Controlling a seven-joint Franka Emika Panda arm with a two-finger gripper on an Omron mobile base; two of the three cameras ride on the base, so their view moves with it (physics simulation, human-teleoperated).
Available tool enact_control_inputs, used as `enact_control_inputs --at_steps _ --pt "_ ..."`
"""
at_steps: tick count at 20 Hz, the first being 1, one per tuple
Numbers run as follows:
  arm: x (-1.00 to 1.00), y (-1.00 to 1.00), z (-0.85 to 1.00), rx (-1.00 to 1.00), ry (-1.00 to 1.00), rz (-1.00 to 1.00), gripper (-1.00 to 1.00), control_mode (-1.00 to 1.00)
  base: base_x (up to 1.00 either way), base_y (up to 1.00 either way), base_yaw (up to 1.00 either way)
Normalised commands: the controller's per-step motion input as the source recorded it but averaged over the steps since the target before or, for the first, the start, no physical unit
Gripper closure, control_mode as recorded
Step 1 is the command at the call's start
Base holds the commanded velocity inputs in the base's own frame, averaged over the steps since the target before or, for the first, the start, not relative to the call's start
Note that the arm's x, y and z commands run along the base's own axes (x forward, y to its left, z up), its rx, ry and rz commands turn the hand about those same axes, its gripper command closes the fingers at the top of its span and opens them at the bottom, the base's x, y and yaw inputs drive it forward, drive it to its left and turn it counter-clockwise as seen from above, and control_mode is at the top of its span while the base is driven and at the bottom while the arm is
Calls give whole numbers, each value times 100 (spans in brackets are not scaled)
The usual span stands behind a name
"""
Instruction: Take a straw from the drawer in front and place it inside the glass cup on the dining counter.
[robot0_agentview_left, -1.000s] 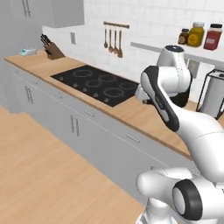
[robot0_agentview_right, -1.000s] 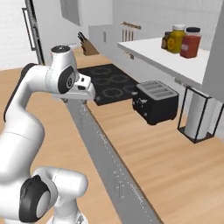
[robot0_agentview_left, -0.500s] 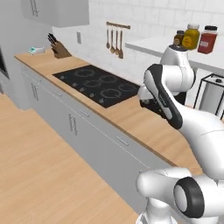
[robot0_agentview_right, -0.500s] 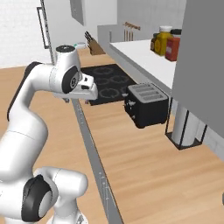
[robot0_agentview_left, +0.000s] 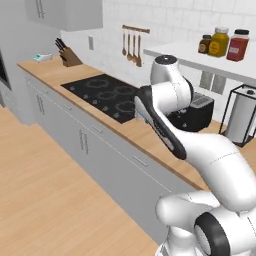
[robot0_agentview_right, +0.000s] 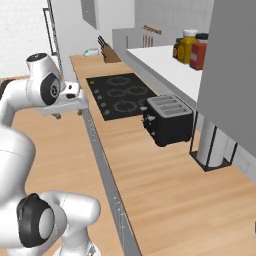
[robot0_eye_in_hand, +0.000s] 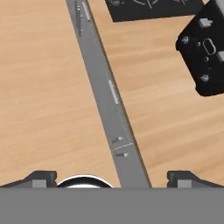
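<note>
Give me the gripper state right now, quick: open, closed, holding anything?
Gripper: open, fingertips spread wide, nothing between them. It hangs above the closed grey cabinet fronts, with the black toaster off to one side.

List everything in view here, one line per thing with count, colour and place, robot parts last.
hob: one, black, set in the wall worktop.
wall worktop: one, light wood, over the grey cabinets.
toaster: one, black, on the worktop right of the hob.
knife block: one, brown, far end of the worktop.
hanging utensils: several, wooden, on the tiled wall.
jars: three, dark, yellow and red, on the white shelf.
paper towel stand: one, black frame with a white roll, beside the toaster.
drawer handles: several, silver, along the grey cabinet fronts.
gripper: one, dark fingertips spread apart, above the cabinet edge.
</note>
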Motion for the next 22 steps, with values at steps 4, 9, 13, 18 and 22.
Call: enact_control_inputs --at_steps 4,9,13,18,22 --pt "0 61 -42 -31 -1 -2 -100 -100 0 0 0" --pt "1 26 -70 -32 0 -2 -100 -100 0 0 0" --pt "6 9 -86 -34 0 -5 -100 -100 0 0 0" --pt "21 0 -87 -32 0 -5 -100 -100 0 0 0" --pt "38 -1 -76 -27 0 -5 -100 -100 0 0 0"
